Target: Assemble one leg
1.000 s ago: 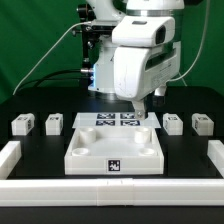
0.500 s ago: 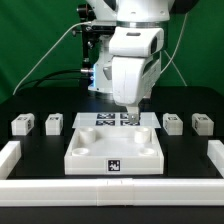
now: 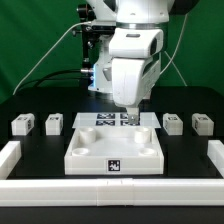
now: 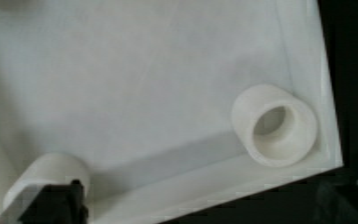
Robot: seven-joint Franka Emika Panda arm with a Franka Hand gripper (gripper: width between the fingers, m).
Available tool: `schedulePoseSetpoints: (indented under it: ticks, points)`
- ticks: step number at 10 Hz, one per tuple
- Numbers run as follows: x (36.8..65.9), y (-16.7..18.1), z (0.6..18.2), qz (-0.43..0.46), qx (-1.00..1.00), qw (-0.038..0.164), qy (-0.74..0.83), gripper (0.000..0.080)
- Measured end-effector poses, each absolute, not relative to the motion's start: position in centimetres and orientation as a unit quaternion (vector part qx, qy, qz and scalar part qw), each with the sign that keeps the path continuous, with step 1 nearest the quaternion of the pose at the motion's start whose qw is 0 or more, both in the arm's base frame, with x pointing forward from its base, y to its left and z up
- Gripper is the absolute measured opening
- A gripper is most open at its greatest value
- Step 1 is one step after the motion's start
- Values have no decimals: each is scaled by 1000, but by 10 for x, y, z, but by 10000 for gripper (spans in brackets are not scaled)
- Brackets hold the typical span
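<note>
Four small white legs lie on the black table in the exterior view, two on its left point(image 3: 20, 125) point(image 3: 54, 123) and two on its right point(image 3: 173, 123) point(image 3: 203, 124). The large white tray-like part point(image 3: 115, 150) lies in the middle. My gripper point(image 3: 133, 108) hangs over the tray's far side, holding nothing and apart from every leg. In the wrist view the tray's inner floor point(image 4: 140, 90) fills the picture, with a round corner socket point(image 4: 275, 124). One dark finger point(image 4: 51, 200) shows far off to one side, so the gripper point(image 4: 194, 192) stands open. No leg shows in the wrist view.
A marker board with tags point(image 3: 115, 118) lies just behind the tray. White rails run along the front point(image 3: 110, 190) and both sides point(image 3: 8, 152) point(image 3: 216, 152) of the table. The arm's base and cables stand at the back.
The arm's head has moved toward the exterior view's left, so the gripper now hangs nearer the middle of the tray's far side. It is moving slowly now.
</note>
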State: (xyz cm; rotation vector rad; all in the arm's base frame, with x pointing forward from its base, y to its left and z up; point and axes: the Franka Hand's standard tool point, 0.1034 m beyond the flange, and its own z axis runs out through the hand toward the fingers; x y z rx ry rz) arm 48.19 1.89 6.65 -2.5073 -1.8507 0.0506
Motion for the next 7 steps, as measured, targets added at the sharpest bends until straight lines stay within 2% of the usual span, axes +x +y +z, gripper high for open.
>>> schedulePoseSetpoints:
  ticks: [7]
  points:
    - [435,3,40,42,-698,30,-714,650]
